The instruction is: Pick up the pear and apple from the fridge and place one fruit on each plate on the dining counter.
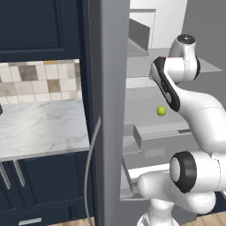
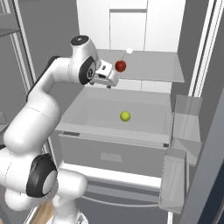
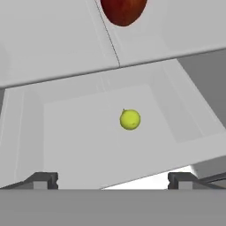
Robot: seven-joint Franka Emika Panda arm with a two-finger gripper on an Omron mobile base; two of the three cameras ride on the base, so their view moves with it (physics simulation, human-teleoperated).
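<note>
I am parked in front of the open fridge [image 2: 144,26], the largest thing before me: grey-white walls inside, a pale grey door [image 1: 108,110] standing edge-on through the middle of the left base view, and grey door bins [image 2: 177,175] at about 4 o'clock in the right base view. Past the door at 9 o'clock lies a wall counter [image 1: 42,128] with a white, grey-veined marble top, navy cabinets under and over it, and a tan and beige tile backsplash [image 1: 39,81]. I can read no writing or brand on anything. Inside the fridge I count one glass shelf [image 2: 144,65] above and one wide open drawer [image 2: 113,118] below it. One apple [image 2: 120,66], red, sits on the shelf near its middle, at 12 o'clock in the hand view. One pear [image 3: 130,119], yellow-green, lies alone on the drawer floor, near the middle, touching nothing else. The gripper [image 2: 108,80] hangs over the drawer at the shelf's front edge, just beside and below the apple and well above the pear; in the hand view its two dark tips [image 3: 44,180] stand wide apart with nothing between them.
</note>
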